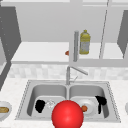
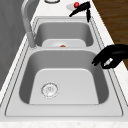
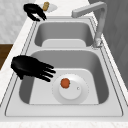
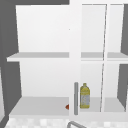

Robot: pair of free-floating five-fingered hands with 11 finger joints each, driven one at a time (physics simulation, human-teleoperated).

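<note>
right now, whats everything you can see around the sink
sink: one, grey steel, two basins, set in the white counter
faucet: one, grey, behind the divider
plate: one, white, in the right basin
small round thing: one, orange-red, on the plate
ball: one, red, at the sink's front edge
bowl: one, white, left counter, brown food inside
bottle: one, yellow, on the cabinet's lower shelf
left hand: black, over the left basin, fingers curled, holding nothing
right hand: black, over the right basin beside the plate, fingers straight

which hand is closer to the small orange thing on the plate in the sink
Right. The right hand hovers over the right basin just beside the orange ball on the plate. The left hand is over the other basin, beyond the divider.
</note>
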